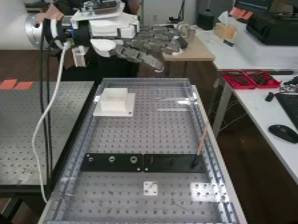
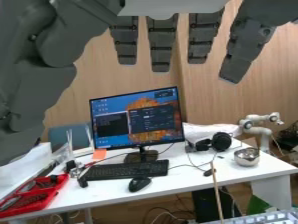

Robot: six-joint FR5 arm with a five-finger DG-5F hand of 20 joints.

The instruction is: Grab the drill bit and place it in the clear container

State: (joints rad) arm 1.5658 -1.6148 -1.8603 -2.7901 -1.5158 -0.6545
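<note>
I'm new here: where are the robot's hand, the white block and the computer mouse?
Hand [image 1: 141, 56]: high view, on a dark grey finger.
White block [image 1: 114, 102]: high view, near its middle.
Computer mouse [image 2: 139, 184]: wrist view, on its top shell.

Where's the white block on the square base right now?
In the high view, the white block sits at the far left of the perforated board, beyond the black plates.

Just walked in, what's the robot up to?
The white robot arm has its dark grey hand up near the far end of the perforated metal bench, fingers extended, seemingly empty. A thin brown rod stands tilted at a flat black plate. Looks like nothing's been picked up yet.
</note>
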